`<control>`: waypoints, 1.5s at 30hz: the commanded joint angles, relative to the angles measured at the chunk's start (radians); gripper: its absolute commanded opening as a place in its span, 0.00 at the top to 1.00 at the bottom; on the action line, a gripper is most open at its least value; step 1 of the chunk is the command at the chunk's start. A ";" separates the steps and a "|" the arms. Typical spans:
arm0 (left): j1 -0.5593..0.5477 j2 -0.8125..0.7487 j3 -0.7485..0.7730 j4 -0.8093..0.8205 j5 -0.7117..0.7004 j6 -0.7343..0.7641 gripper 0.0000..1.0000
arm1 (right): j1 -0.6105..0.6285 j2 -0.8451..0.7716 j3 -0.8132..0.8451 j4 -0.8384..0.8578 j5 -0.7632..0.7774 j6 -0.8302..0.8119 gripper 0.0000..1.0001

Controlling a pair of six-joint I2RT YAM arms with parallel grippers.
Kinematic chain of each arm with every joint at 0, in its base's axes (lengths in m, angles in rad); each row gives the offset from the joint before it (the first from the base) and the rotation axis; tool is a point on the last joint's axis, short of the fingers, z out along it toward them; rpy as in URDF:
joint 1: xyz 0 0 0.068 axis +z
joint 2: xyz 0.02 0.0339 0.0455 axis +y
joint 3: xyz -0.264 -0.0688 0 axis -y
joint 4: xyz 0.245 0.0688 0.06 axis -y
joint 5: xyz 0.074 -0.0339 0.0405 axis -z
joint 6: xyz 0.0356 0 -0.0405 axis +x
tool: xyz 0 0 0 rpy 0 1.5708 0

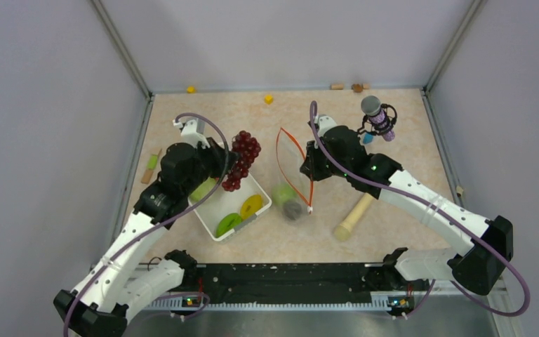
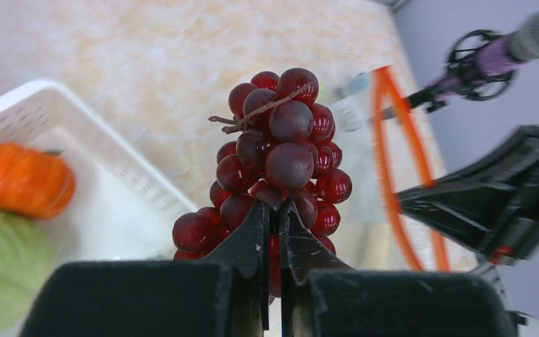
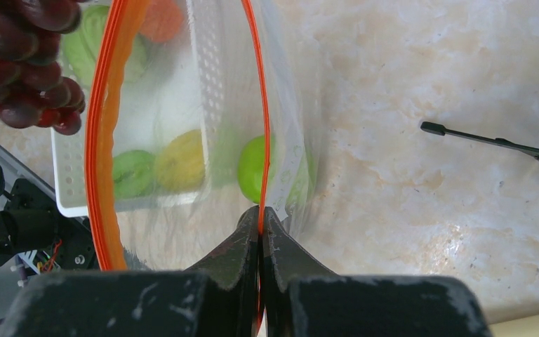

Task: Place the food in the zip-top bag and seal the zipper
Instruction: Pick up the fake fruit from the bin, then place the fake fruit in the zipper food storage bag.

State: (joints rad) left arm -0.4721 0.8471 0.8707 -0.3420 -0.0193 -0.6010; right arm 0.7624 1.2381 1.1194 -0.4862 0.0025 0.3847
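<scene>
Nearest me, the white basket (image 1: 260, 189) holds a yellow piece (image 1: 251, 206) and a green piece (image 1: 228, 225), so I judge loading is partway done. At its 3 o'clock the zip-top bag (image 1: 291, 165) rests on the surface with a green apple (image 1: 283, 193) inside. My left tool (image 2: 274, 210) pinches the grape bunch (image 2: 284, 154) above the basket's far corner. My right tool (image 3: 260, 214) is clamped on the zipper (image 3: 253, 84), holding the mouth agape. Next, the grapes need carrying toward 3 o'clock, over that mouth, before I release.

Lab: plain grey walls (image 1: 49, 105), mounted microphone (image 1: 372, 106).
</scene>
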 commanded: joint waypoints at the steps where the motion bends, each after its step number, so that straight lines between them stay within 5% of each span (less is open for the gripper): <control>1: 0.000 0.004 0.108 0.176 0.189 0.042 1.00 | -0.006 0.003 0.002 0.022 0.002 -0.008 1.00; 5: -0.002 0.044 0.176 0.269 0.379 0.063 1.00 | -0.006 -0.002 0.002 0.022 -0.022 -0.007 1.00; 10: -0.009 0.152 0.313 0.365 0.780 0.106 1.00 | -0.006 -0.010 0.006 0.015 -0.046 -0.001 1.00; 21: -0.121 0.346 0.473 0.351 1.215 0.460 1.00 | -0.006 -0.011 0.011 0.017 -0.153 -0.001 1.00; 40: -0.141 0.524 0.500 0.443 1.465 0.592 1.00 | -0.006 -0.024 0.006 0.033 -0.211 -0.010 1.00; 45: -0.141 0.543 0.535 0.068 1.363 0.911 1.00 | -0.006 -0.034 0.006 0.034 -0.211 -0.010 1.00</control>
State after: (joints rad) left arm -0.6113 1.3987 1.3327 -0.0387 1.3827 0.0532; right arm 0.7624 1.2381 1.1194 -0.4858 -0.1963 0.3847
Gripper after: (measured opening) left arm 0.038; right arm 0.004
